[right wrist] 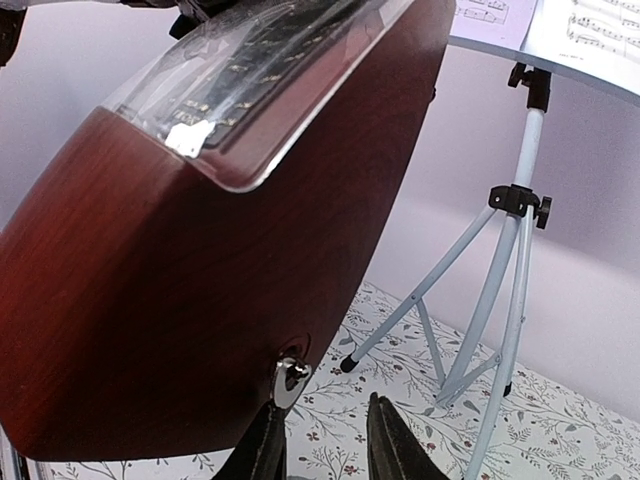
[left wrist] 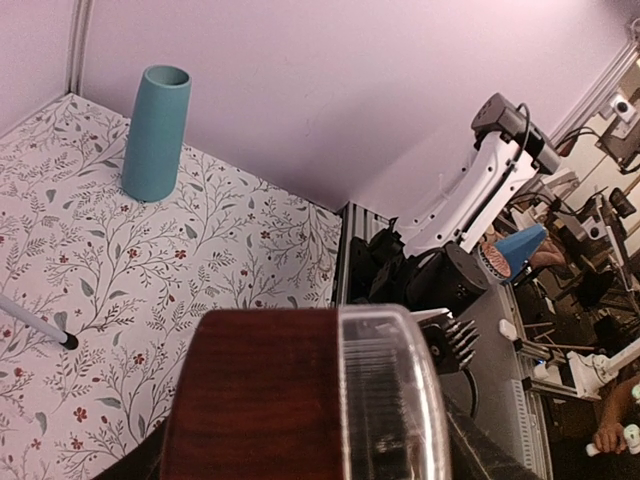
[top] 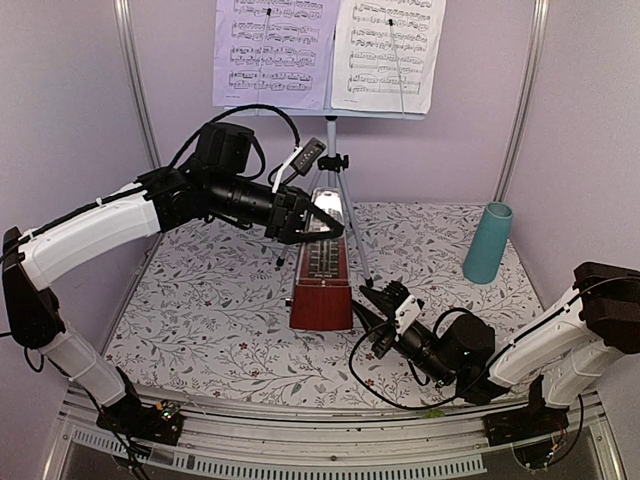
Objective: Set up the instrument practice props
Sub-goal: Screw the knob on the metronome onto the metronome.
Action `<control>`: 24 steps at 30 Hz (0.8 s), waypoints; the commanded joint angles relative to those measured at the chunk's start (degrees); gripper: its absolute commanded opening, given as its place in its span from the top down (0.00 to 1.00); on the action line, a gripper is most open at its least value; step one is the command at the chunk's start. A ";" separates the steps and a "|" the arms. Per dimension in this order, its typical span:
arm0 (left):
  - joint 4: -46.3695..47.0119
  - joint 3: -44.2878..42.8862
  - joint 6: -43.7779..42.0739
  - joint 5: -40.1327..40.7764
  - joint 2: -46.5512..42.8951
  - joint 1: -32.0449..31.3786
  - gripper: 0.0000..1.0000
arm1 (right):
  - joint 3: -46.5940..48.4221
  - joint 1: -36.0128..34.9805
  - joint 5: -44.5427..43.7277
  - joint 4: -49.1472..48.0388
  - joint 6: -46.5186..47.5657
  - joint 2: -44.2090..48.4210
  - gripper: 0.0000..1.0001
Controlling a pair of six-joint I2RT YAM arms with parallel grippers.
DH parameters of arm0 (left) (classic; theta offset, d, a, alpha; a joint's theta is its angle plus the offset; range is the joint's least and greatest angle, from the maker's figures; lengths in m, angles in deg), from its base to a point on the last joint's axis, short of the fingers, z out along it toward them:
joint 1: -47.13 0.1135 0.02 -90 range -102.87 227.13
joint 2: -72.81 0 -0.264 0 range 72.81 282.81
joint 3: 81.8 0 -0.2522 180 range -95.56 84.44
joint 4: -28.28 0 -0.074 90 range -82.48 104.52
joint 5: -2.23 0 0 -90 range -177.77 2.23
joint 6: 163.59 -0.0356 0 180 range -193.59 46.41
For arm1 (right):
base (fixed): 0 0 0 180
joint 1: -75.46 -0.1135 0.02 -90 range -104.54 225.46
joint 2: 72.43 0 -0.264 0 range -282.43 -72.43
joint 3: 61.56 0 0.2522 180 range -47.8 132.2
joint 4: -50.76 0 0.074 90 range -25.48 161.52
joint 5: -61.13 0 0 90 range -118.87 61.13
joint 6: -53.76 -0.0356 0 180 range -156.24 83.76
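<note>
**Metronome [top: 322, 285] held at apex, key approach: tip and slip risk**

Top view: I judge that a sideways push from the right gripper [top: 380, 292] could tip the metronome into the stand [top: 335, 160] behind it and shake the sheets [top: 275, 50]. The left gripper [top: 320, 225] looks clamped on the apex at frame centre. The right jaws stand narrowly apart and empty by the lower right flank. Left wrist view: the smooth tapered top, bottom centre, could slip out. The jaws are only partly shown here, so I cannot confirm the clamp. Right wrist view: a misaligned close would miss the key [right wrist: 290, 378], lower centre. It sits just above one finger [right wrist: 262, 450]. The jaws are slightly apart and hold nothing. I cannot tell whether the finger touches the key.
</note>
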 commanded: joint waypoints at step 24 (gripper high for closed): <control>2.61 1.34 1.86 -1.90 -2.20 0.37 1.00 | 1.26 -0.29 0.51 -2.76 -3.39 1.30 0.79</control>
